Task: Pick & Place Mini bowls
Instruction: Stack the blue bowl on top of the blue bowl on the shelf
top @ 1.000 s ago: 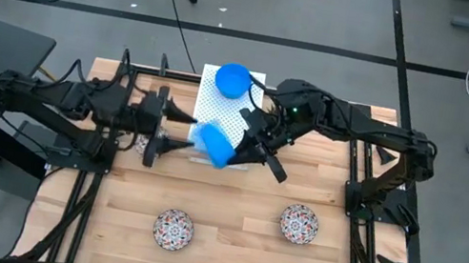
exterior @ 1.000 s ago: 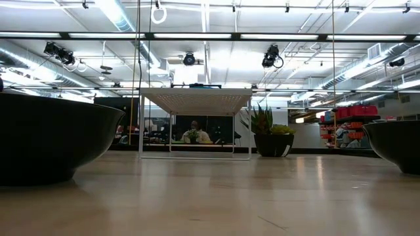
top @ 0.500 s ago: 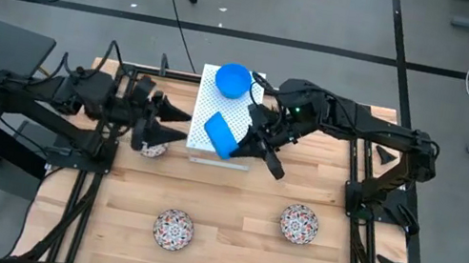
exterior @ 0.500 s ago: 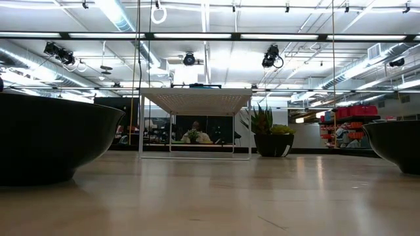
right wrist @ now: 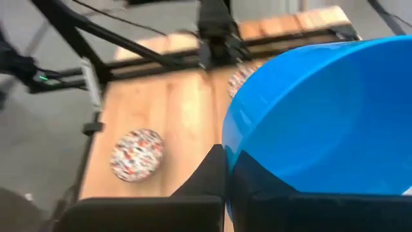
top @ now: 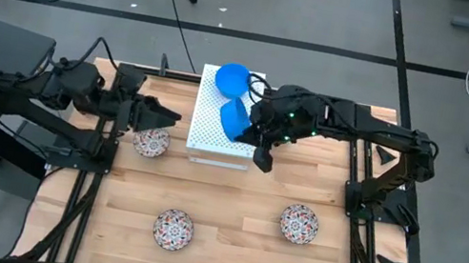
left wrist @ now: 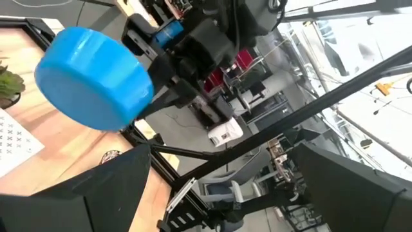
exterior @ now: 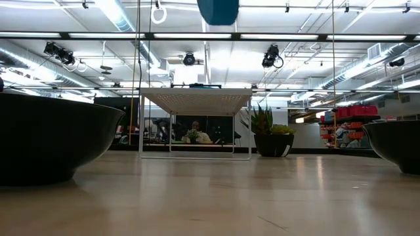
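My right gripper (top: 250,129) is shut on a plain blue mini bowl (top: 235,117), held in the air over the white perforated box (top: 214,138). The bowl also shows at the top of the low view (exterior: 218,9). A second blue bowl (top: 232,80) sits on the box's far end. Three floral bowls rest on the table: one at the left (top: 152,142), one near the front (top: 173,228), one at the right (top: 299,223). My left gripper (top: 164,117) is open and empty, left of the box and above the left floral bowl. My right gripper holds the blue bowl by its rim (right wrist: 235,161), coming from the table's right. One finger (right wrist: 209,174) lies against the outside of the wall; the other shows inside the bowl. The bowl is lifted clear of the box and tipped on its side, its base (left wrist: 87,77) toward my left arm.
The perforated box stands on thin legs at the table's far middle (exterior: 195,101). A small potted plant (exterior: 266,134) stands beside it. The table's metal frame rails (top: 358,173) run along the left and right sides. Bare wood (top: 232,228) lies between the two nearer floral bowls.
My right gripper has carried the blue bowl down and toward the far edge, from the box's near left corner to above its middle, and the bowl has turned. My left gripper, open throughout, has drawn back toward the table's left edge.
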Action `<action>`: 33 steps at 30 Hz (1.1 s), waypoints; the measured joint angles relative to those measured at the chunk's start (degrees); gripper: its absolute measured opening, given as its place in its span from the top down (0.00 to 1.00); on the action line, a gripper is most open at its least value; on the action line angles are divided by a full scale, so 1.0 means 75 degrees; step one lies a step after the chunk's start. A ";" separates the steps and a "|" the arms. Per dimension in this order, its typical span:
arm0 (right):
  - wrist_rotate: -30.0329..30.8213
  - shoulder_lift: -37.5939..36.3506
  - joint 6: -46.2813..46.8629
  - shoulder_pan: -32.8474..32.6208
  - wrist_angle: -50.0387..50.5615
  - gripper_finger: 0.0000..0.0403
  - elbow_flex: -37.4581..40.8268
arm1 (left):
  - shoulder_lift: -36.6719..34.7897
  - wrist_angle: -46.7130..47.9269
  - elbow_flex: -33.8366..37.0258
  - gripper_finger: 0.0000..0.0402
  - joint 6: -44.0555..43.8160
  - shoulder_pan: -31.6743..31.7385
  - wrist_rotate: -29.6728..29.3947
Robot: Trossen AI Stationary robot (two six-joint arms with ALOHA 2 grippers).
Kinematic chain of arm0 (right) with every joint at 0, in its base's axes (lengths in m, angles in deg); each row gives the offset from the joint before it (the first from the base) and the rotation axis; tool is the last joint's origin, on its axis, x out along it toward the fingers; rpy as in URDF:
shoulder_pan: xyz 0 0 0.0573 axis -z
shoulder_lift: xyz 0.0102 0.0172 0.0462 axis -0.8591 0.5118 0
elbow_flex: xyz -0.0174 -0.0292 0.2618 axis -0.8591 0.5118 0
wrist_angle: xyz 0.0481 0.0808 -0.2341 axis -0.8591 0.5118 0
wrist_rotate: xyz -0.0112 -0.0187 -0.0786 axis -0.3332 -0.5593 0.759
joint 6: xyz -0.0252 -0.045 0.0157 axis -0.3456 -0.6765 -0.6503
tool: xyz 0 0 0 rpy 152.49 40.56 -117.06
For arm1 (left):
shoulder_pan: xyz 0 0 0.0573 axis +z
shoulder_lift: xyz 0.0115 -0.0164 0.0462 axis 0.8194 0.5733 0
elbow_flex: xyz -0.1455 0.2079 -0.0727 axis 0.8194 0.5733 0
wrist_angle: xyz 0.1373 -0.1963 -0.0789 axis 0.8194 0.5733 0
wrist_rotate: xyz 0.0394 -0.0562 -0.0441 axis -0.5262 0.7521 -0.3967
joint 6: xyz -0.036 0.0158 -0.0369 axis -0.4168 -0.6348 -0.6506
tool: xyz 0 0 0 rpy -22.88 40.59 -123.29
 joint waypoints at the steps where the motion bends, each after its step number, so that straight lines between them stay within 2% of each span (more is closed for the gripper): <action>1: 0.0153 0.0038 -0.0004 0.0010 0.0092 1.00 0.0000 | -0.0003 0.0018 0.0000 0.01 -0.0015 -0.0001 -0.0002; 11: 0.1334 0.0587 -0.0645 0.0311 0.1366 1.00 0.0000 | 0.0019 0.0796 0.0003 0.01 -0.0061 -0.0003 -0.0015; 15: 0.1339 0.0789 -0.1088 0.0601 0.1437 1.00 -0.0040 | 0.0016 0.1071 0.0003 0.01 -0.0057 -0.0003 -0.0028; 19: 0.1348 0.1339 -0.1917 0.0935 0.2077 1.00 -0.0946 | 0.0016 0.1314 0.0003 0.01 -0.0050 -0.0003 -0.0094; 27: 0.1436 0.2856 -0.3837 0.1735 0.3420 1.00 -0.3596 | 0.0016 0.1559 0.0003 0.01 -0.0048 -0.0003 -0.0229; 33: 0.2017 0.3174 -0.5686 0.2056 0.3239 1.00 -0.3529 | 0.0017 0.1754 0.0003 0.01 0.0002 -0.0003 -0.0348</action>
